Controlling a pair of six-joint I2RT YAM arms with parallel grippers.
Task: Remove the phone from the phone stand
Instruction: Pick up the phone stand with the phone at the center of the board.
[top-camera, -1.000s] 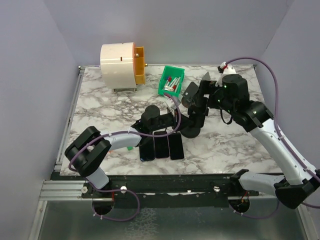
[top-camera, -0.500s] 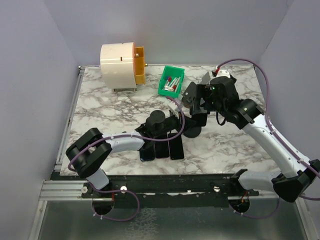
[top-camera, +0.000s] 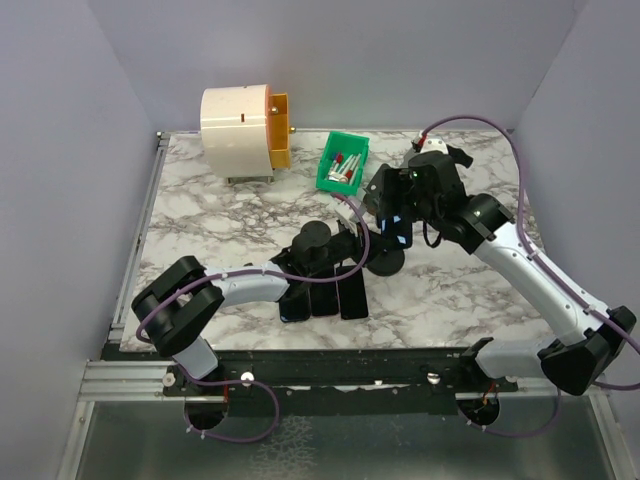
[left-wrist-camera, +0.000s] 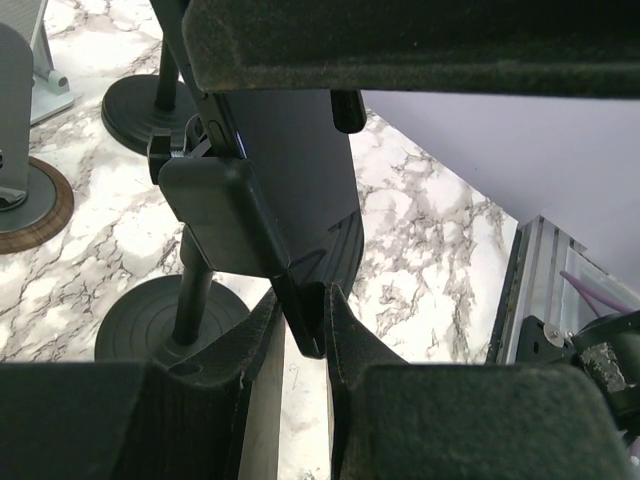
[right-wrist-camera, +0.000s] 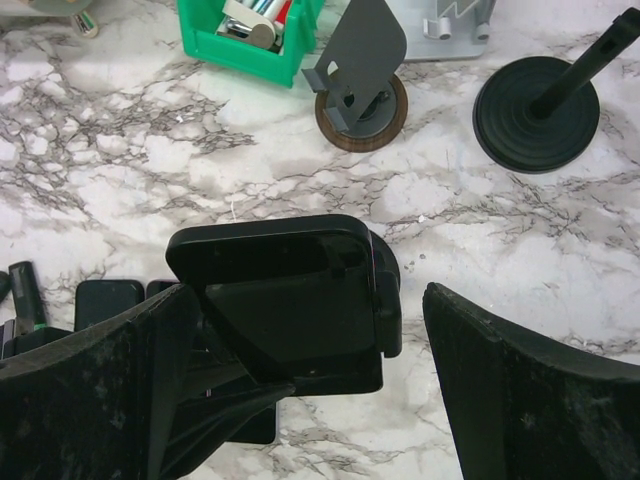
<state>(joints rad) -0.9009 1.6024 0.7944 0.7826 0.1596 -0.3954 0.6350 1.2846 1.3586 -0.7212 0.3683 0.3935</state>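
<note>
The phone (left-wrist-camera: 290, 140) sits upright in the black phone stand (left-wrist-camera: 215, 215), whose clamp block grips it from behind on a thin stem over a round base, near the middle of the marble worktop (top-camera: 200, 220). The left gripper (left-wrist-camera: 303, 305) has its two fingers (left-wrist-camera: 255, 345) pinched onto the phone's lower edge, so it is closed on the phone while the stand clamp also holds it. The right gripper (right-wrist-camera: 310, 300) hangs over the top of the phone and clamp with its jaws spread wide, one finger on either side; neither finger visibly touches. In the overhead view, three dark handsets (top-camera: 323, 293) lie flat side by side at about 7 o'clock from the stand's base, just beside the left arm's wrist. A green bin (top-camera: 343, 163) holding small tubes sits at 11 o'clock from the stand, towards the far edge. Just beside the bin, at its 4 o'clock, stands a grey stand on a brown round base (right-wrist-camera: 362, 50), and a second black round-base stand (right-wrist-camera: 536, 100) is at the grey one's 3 o'clock in the right wrist view. A white drum with an orange end (top-camera: 240, 122) occupies the far left corner, at 10 o'clock, well apart from the arms.
</note>
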